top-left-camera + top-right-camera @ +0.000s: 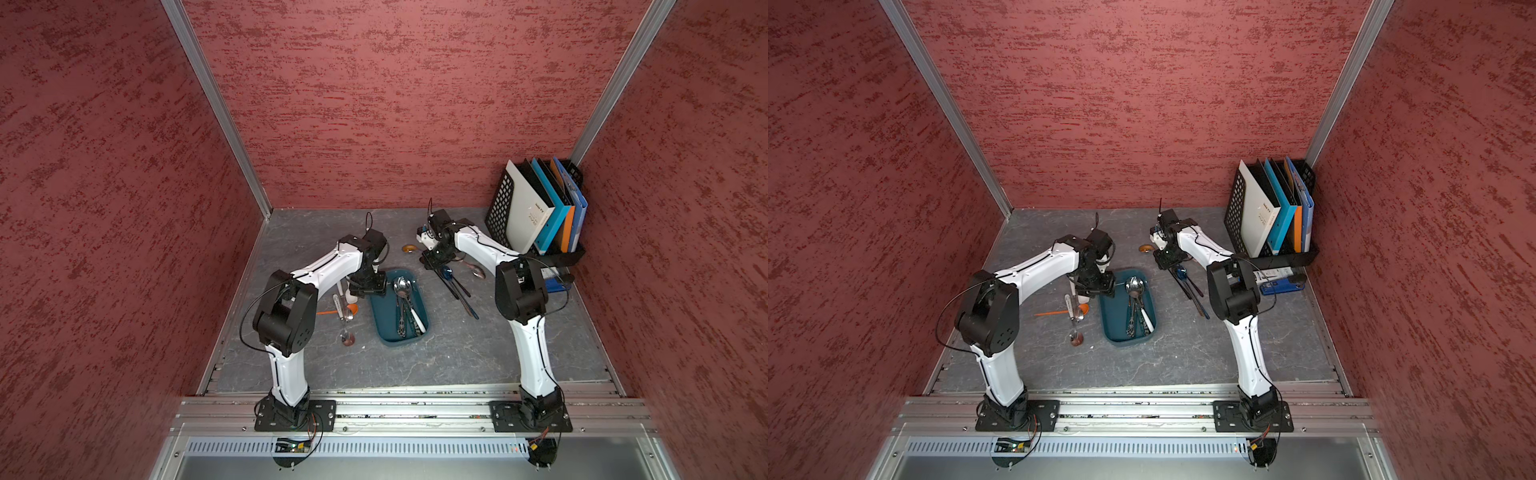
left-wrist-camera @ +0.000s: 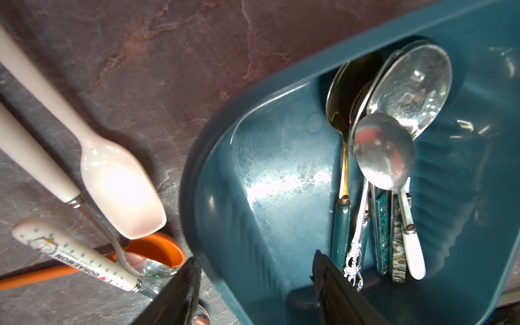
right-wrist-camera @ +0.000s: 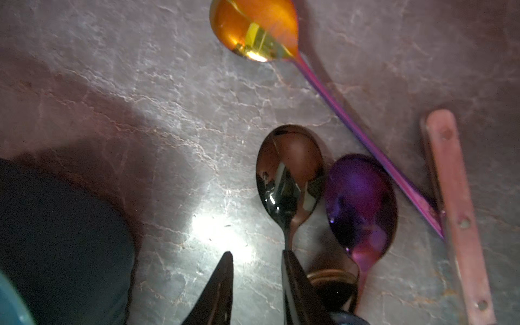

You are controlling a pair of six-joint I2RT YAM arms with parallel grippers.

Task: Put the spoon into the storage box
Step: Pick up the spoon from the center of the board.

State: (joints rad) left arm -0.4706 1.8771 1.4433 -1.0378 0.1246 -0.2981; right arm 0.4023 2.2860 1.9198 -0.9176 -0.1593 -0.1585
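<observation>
The left gripper (image 2: 256, 257) has its 2 fingers spread and grasps nothing. One finger hangs inside the storage box (image 2: 267, 157) and the other outside its wall, at the box's 11 o'clock corner. The right gripper (image 3: 256, 253) also has its fingers parted, with bare table between them. The neck of the black spoon (image 3: 289, 174) meets one fingertip, but it is not clamped.

The box lies mid-table between the 2 arms, with the right gripper at its 2 o'clock. Inside it, 6 spoon handles show, all bundled nearer 1 long side.

Beside the black spoon lie 3 more: a purple spoon (image 3: 360, 197) touching it, a gold-bowled spoon (image 3: 253, 28) and a pink-handled one (image 3: 453, 197).

At the box's 9 o'clock lie 4 crossed spoons — a cream spoon (image 2: 121, 191), a cream-handled spoon (image 2: 28, 152), a Doraemon-printed spoon (image 2: 76, 253) and an orange spoon (image 2: 157, 247). The Doraemon-printed spoon's silver bowl lies at 8 o'clock.

The table (image 1: 457, 353) is grey and marble-veined, closed in by 3 red textured walls (image 1: 395, 104). A black file rack (image 1: 500, 208) of folders stands in the far corner at 2 o'clock.
</observation>
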